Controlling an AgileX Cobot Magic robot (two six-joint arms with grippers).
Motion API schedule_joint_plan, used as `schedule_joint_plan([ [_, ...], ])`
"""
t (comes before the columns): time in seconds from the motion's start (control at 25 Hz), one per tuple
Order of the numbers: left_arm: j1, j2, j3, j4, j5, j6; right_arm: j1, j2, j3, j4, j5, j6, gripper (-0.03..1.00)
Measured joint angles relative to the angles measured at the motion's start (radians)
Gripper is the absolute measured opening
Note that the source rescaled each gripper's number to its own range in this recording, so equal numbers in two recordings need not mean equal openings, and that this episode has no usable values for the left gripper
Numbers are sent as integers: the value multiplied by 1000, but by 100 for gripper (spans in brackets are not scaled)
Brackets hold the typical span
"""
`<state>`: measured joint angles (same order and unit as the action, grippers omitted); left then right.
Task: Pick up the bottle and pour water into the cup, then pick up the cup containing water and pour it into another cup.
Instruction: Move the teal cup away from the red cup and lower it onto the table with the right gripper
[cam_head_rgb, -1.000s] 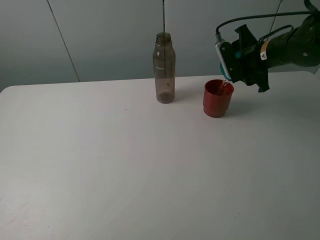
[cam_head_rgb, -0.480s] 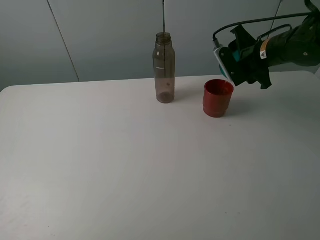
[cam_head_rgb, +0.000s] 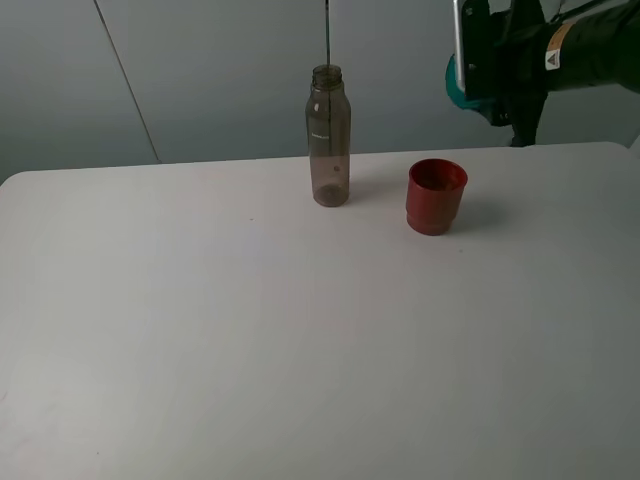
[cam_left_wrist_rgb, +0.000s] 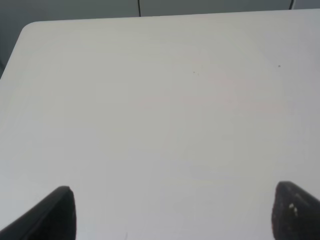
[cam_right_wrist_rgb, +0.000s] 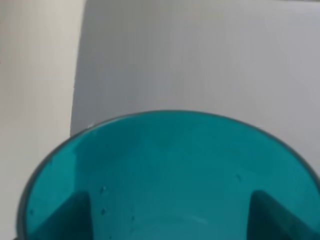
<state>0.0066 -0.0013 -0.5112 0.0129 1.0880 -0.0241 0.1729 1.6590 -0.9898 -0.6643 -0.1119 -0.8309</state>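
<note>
The smoky grey-brown bottle stands upright and capless at the back of the white table. To its right on the table stands another cup, red-brown and opaque. High above it and a little to the right, my right gripper is shut on the teal cup, which lies tipped on its side with its mouth toward the left. In the right wrist view the teal cup fills the frame, with the fingers showing dark through its walls. My left gripper is open over bare table, holding nothing.
A grey wall runs close behind the table's back edge. A thin dark rod rises behind the bottle. The right arm's cables and black body hang at the upper right.
The thin stream from the teal cup into the red cup has stopped. My right gripper has lifted the teal cup up and away from the red cup's rim.
</note>
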Motion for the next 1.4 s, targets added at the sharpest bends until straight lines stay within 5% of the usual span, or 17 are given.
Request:
schedule_joint_plan([
  [0.24, 0, 0, 0, 0, 0, 0, 26, -141, 195, 22, -156, 555, 3],
  [0.4, 0, 0, 0, 0, 0, 0, 67, -204, 376, 12, -542, 904, 3],
  [0.52, 0, 0, 0, 0, 0, 0, 102, -202, 450, -10, -757, 1029, 3],
  [1.04, 0, 0, 0, 0, 0, 2, 225, 309, 397, -54, -1059, 1092, 3],
  [1.4, 0, 0, 0, 0, 0, 2, 225, 538, 265, -81, -1079, 1003, 3],
])
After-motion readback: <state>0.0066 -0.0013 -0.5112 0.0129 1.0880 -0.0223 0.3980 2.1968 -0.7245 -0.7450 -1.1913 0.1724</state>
